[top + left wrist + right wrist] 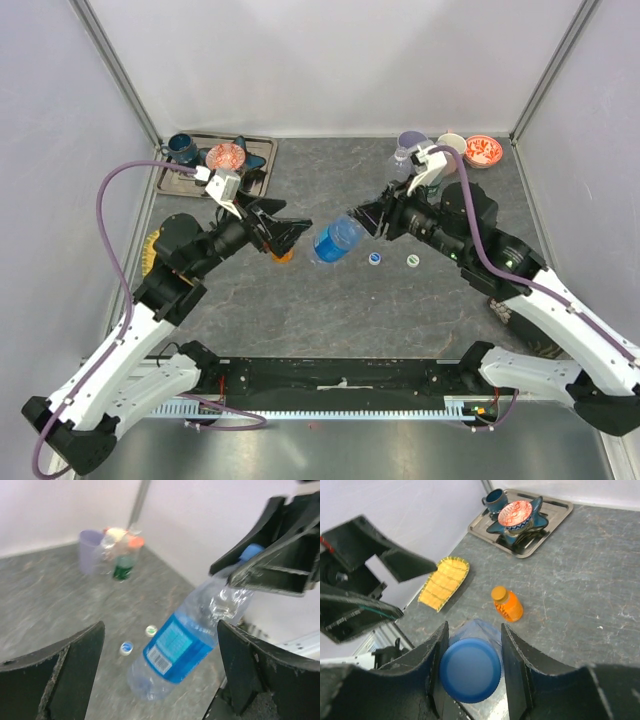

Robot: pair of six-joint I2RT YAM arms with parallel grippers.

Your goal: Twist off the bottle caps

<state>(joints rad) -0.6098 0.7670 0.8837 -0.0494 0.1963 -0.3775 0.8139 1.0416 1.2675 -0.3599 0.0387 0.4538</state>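
Right end effector pinches the blue bottle by its cap; left end effector gapes empty. Two loose caps lie at the bottle's four o'clock; orange bottle unopened.

R gripper clamps blue bottle at cap end. Orange bottle upright on table, yellow mat at its edge, tray w/ dishes in far corner.
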